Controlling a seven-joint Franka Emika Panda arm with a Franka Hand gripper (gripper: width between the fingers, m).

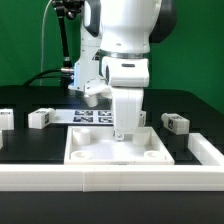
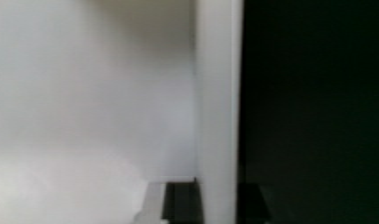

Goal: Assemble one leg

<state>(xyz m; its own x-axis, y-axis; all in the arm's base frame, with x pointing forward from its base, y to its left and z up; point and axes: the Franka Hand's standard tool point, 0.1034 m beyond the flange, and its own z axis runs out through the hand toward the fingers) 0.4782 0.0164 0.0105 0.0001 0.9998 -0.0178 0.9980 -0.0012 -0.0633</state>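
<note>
In the exterior view my gripper (image 1: 124,133) points straight down at the back edge of the large flat white tabletop (image 1: 100,152). In the blurred wrist view its two dark fingers (image 2: 181,206) stand on either side of the tabletop's white edge (image 2: 218,120), which fills the gap of the gripper (image 2: 220,206). One small white leg (image 1: 40,117) with a marker tag lies on the black table at the exterior view's left. Another leg (image 1: 175,123) lies at the right. Neither is near the gripper.
A white fence (image 1: 110,181) runs along the front, and the tabletop lies against it. The fence turns up the exterior view's right (image 1: 207,150). The marker board (image 1: 92,117) lies behind the tabletop. Another small white part (image 1: 5,118) sits at the far left.
</note>
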